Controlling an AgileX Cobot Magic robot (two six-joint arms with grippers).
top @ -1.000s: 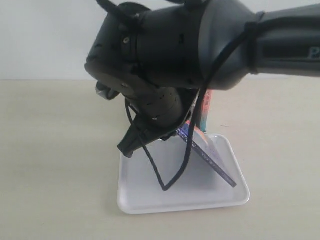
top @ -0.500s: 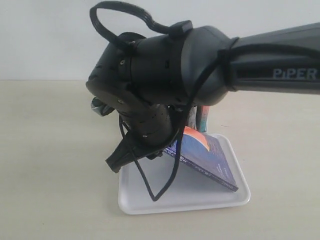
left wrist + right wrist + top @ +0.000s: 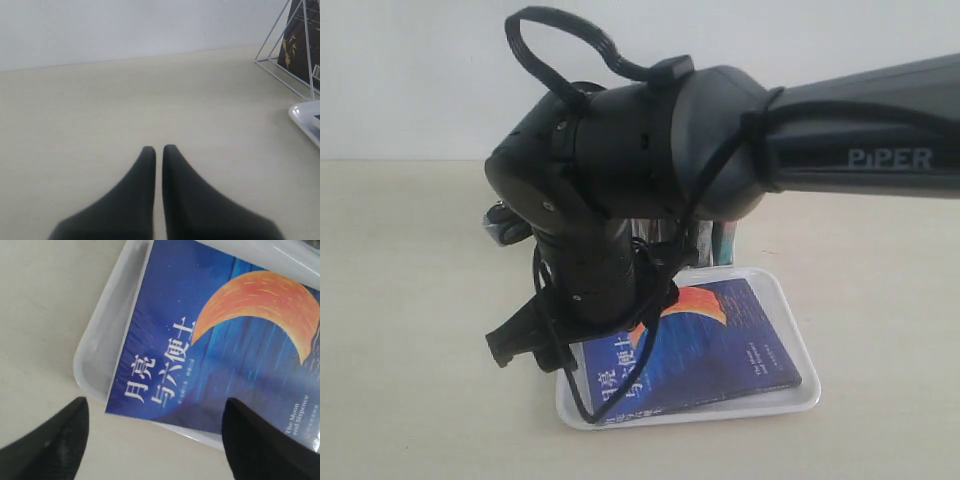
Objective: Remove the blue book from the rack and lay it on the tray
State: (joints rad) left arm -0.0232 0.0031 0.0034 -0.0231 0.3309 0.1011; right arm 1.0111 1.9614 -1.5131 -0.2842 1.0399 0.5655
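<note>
Pale table: the blue book, propped on edge before, now lies cover-up in the tray. Right gripper spread above it; left gripper pressed together, well apart.

pale table, white wall; a dark book, perhaps gold-printed.

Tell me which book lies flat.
The blue book with the orange crescent, cover up on the white tray; the dark book stands in the wire rack.
</note>
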